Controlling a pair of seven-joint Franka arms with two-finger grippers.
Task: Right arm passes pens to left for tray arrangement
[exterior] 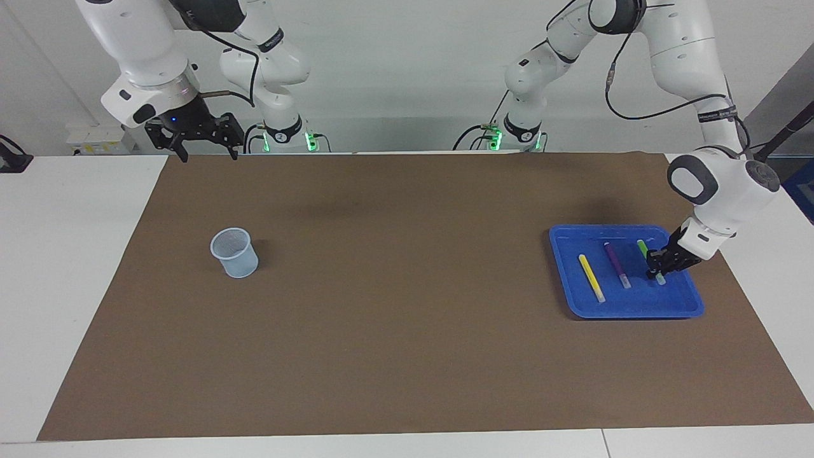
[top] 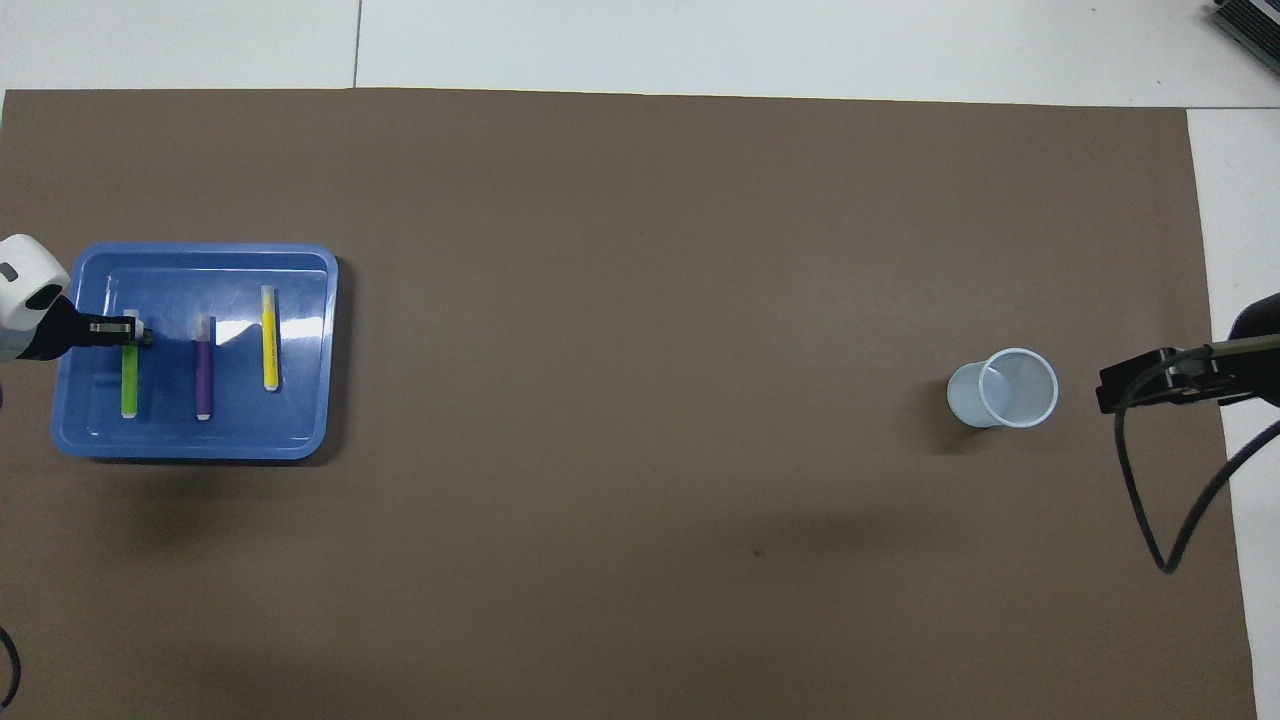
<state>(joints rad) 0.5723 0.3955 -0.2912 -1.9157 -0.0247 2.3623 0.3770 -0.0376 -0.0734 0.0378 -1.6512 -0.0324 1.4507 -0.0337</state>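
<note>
Gripping green pen [exterior: 643, 247] in tray [exterior: 636, 308] – left tool [exterior: 655, 263]; right tool [exterior: 203, 144] spread, waiting.

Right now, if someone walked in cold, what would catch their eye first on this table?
The bright-blue tray at the left arm's end of the brown mat, with yellow, purple and green pens side by side in it. The left hand is shut on the green pen. At the right arm's end, a pale mesh cup stands alone.
</note>
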